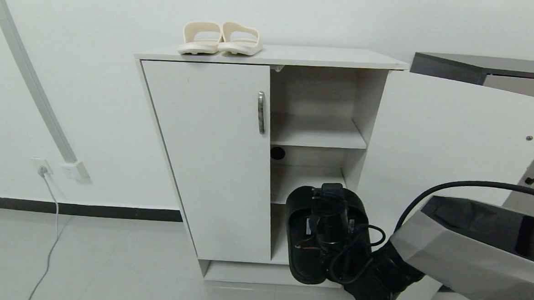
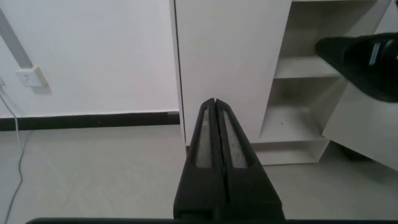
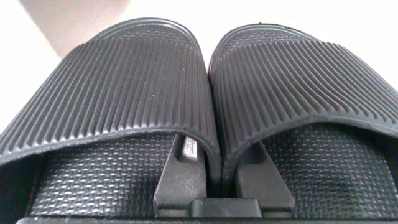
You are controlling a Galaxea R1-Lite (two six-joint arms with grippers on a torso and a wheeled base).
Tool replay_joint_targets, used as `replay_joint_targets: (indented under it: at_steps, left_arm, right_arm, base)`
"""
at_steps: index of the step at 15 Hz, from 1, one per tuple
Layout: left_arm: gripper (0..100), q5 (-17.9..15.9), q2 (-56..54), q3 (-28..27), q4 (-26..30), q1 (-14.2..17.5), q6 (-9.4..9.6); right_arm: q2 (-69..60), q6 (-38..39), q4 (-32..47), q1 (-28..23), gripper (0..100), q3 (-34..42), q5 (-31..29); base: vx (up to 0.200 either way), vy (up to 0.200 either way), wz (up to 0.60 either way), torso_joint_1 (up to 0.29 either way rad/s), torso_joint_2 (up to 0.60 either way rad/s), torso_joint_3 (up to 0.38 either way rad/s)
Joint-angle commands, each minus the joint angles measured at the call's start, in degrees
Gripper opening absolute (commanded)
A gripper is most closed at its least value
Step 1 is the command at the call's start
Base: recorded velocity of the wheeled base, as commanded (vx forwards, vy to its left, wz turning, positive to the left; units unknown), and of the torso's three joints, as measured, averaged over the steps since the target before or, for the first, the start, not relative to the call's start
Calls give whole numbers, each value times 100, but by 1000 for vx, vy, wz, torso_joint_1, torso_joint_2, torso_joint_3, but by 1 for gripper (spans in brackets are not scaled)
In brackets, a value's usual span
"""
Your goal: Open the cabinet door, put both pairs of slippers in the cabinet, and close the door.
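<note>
1. The right gripper [image 3: 219, 180] has its fingers clamped on the black slippers [image 1: 302, 243] — the pair is held side by side before the cabinet's [image 1: 326, 56] lower open compartment.
2. The right door [image 1: 436, 140] stands open; the left door [image 1: 207, 160] is closed.
3. The cream slippers [image 1: 220, 38] sit on the cabinet top.
4. The left gripper [image 2: 214, 134] is low before the cabinet — fingers together, empty.

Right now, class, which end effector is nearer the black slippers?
Right. The right end effector grips the black slippers together; the left end effector hangs apart, facing the cabinet's closed door.
</note>
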State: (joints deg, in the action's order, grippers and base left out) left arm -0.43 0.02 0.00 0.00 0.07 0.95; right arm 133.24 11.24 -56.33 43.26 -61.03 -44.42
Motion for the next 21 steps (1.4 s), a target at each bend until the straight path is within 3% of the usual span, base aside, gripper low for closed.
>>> replay_joint_targets:
  at_steps: [1, 8, 21]
  left_arm:
    - [0, -1, -2, 0, 0, 1, 2]
    - [0, -1, -2, 0, 0, -7, 2]
    - [0, -1, -2, 0, 0, -7, 2]
  right_arm:
    - [272, 1, -97, -11, 0, -6, 65]
    - [571, 19, -238, 51, 0, -67, 83]
    - [721, -113, -519, 103, 0, -111, 13]
  base:
    - [0, 0, 0, 0, 0, 0]
    - [0, 0, 0, 0, 0, 0]
    - [0, 0, 0, 3, 2, -168]
